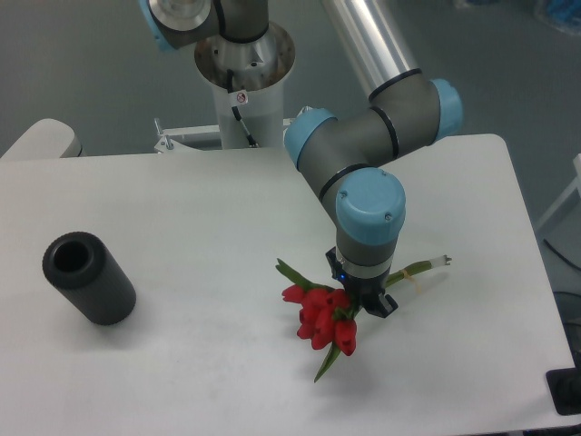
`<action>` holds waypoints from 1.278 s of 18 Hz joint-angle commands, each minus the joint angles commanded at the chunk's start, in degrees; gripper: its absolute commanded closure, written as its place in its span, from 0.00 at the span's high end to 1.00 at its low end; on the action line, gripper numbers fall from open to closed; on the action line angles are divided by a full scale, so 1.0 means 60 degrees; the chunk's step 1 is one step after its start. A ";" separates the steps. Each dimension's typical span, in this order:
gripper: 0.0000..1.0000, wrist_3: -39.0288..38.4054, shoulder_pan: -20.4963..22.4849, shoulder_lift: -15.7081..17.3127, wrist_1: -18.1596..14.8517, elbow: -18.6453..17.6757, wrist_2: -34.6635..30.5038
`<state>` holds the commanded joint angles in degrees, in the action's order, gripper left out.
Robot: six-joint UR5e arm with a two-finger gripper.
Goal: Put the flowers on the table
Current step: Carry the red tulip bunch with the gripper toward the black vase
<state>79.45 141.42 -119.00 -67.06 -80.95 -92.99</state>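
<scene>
The flowers (320, 323), a small bunch of red tulips with green stems and leaves, are over the right middle of the white table (209, 227). Their blooms point to the front left and the stem ends stick out to the right. They are held well above the table. My gripper (362, 304) points straight down over the middle of the stems. Its dark fingers are closed around the stems just behind the blooms. The wrist hides most of the fingers from this camera.
A dark grey hollow cylinder (88, 278) stands upright at the left of the table, opening upward. The arm's base (243, 64) stands behind the table's far edge. The table's right edge is close to the stem ends.
</scene>
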 joint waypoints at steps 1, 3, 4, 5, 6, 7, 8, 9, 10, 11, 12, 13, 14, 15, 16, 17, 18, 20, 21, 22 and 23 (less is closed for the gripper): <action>0.18 0.0000 0.0015 0.0000 0.0000 -0.0015 -0.0015; 0.18 0.0000 0.0000 0.0000 0.0000 0.0000 -0.0015; 0.18 -0.0015 0.0000 0.0000 0.0000 -0.0015 -0.0015; 0.18 -0.0044 0.0000 -0.0015 0.0000 -0.0015 -0.0029; 0.18 -0.0058 -0.0015 -0.0015 0.0000 -0.0015 -0.0044; 0.18 -0.0073 -0.0015 -0.0015 0.0000 0.0000 -0.0044; 0.18 -0.0073 -0.0015 -0.0015 -0.0015 0.0000 -0.0029; 0.18 -0.0088 -0.0015 -0.0015 -0.0029 0.0000 -0.0029; 0.18 -0.0102 -0.0029 0.0000 -0.0015 -0.0015 -0.0029; 0.18 -0.0146 -0.0044 0.0000 -0.0029 -0.0015 -0.0044; 0.18 -0.0277 -0.0087 0.0000 -0.0029 -0.0058 -0.0044; 0.18 -0.0583 -0.0189 0.0000 -0.0044 -0.0073 -0.0044; 0.17 -0.0919 -0.0234 0.0015 -0.0058 -0.0088 -0.0044; 0.17 -0.1184 -0.0307 0.0029 -0.0073 -0.0117 -0.0044; 0.16 -0.1390 -0.0438 0.0044 -0.0102 -0.0132 -0.0044; 0.16 -0.1667 -0.0555 0.0087 -0.0117 -0.0190 -0.0044; 0.15 -0.1989 -0.0658 0.0146 -0.0132 -0.0292 -0.0044; 0.14 -0.2735 -0.0805 0.0248 -0.0132 -0.0468 -0.0044; 0.14 -0.3058 -0.0907 0.0278 -0.0132 -0.0556 -0.0058; 0.14 -0.3497 -0.1010 0.0322 -0.0117 -0.0716 -0.0059; 0.14 -0.3805 -0.1069 0.0380 -0.0088 -0.0805 -0.0059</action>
<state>56.62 135.00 -116.72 -67.59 -85.78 -93.34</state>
